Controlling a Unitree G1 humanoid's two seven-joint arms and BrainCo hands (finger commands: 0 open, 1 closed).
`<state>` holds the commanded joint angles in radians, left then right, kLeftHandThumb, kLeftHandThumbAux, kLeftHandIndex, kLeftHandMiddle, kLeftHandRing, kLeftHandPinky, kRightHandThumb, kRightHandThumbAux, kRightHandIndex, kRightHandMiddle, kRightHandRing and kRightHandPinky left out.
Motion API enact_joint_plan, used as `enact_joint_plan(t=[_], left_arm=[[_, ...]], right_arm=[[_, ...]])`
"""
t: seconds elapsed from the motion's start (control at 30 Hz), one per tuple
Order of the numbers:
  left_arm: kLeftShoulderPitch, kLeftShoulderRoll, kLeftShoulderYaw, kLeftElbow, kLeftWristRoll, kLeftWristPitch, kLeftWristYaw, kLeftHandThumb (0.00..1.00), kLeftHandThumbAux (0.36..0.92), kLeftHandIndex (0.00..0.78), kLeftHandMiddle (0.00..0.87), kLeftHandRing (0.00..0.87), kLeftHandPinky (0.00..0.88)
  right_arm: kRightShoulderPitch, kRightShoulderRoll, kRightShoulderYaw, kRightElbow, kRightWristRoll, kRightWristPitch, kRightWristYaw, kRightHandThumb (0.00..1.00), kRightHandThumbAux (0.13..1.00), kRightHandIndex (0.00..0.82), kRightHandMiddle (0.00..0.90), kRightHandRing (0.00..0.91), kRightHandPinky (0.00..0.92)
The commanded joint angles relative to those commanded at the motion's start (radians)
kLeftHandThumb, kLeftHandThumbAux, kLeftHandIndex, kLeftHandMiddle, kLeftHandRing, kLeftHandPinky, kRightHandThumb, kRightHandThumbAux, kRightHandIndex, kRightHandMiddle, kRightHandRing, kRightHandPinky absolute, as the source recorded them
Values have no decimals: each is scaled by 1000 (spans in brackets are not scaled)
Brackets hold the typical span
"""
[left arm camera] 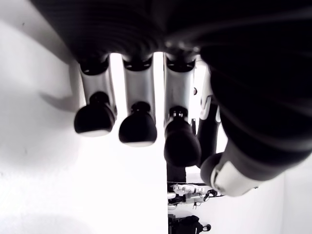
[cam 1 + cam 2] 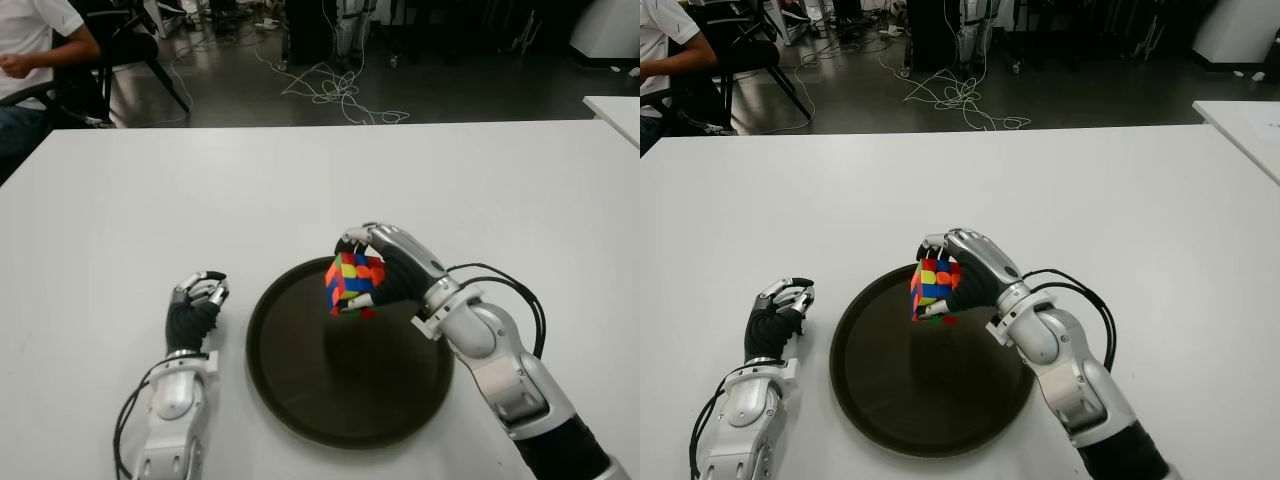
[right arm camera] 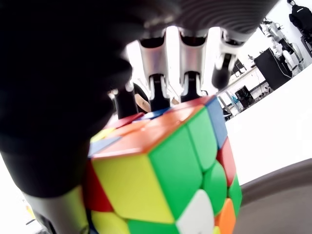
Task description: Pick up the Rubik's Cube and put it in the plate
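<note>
My right hand [image 2: 365, 275] is shut on the Rubik's Cube [image 2: 353, 284], a multicoloured cube held in the air over the far part of the dark round plate [image 2: 330, 390]. In the right wrist view the cube [image 3: 165, 180] fills the frame, with fingers [image 3: 156, 73] wrapped over its top. The plate sits on the white table near its front edge, with nothing lying in it. My left hand [image 2: 195, 300] shows to the left of the plate, its fingers [image 1: 136, 126] curled with nothing in them.
The white table [image 2: 300, 180] stretches far back behind the plate. A second white table's corner [image 2: 615, 110] shows at the far right. A seated person [image 2: 30, 50] and a chair are at the far left, beyond the table. Cables lie on the floor behind.
</note>
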<state>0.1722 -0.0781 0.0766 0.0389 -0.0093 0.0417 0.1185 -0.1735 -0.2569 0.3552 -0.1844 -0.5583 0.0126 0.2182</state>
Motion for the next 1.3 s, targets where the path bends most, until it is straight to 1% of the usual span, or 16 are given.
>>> enact_joint_plan(t=[0.17, 0.43, 0.7, 0.97, 1.3], left_arm=[[0, 1, 0, 2, -1, -7, -3, 710, 705, 444, 810, 821, 813], [-1, 0, 3, 12, -4, -25, -1, 710, 705, 444, 811, 824, 817], [-2, 1, 1, 10, 3, -12, 5, 710, 705, 444, 806, 819, 808], [0, 3, -4, -5, 8, 7, 4, 710, 705, 444, 810, 823, 817], [0, 3, -5, -4, 12, 4, 6, 710, 705, 443, 815, 824, 814]], right_arm=[[-5, -8, 2, 1, -10, -8, 1, 0, 856, 93, 106, 118, 95], [-14, -18, 1, 15, -2, -25, 6, 0, 877, 89, 112, 112, 93], [-17, -17, 0, 20, 4, -21, 14, 0, 871, 97, 116, 120, 97], [-18, -17, 1, 17, -11, -15, 10, 0, 875, 93, 114, 113, 91], [-20, -17, -3, 14, 1, -11, 20, 0, 892, 95, 114, 106, 82]])
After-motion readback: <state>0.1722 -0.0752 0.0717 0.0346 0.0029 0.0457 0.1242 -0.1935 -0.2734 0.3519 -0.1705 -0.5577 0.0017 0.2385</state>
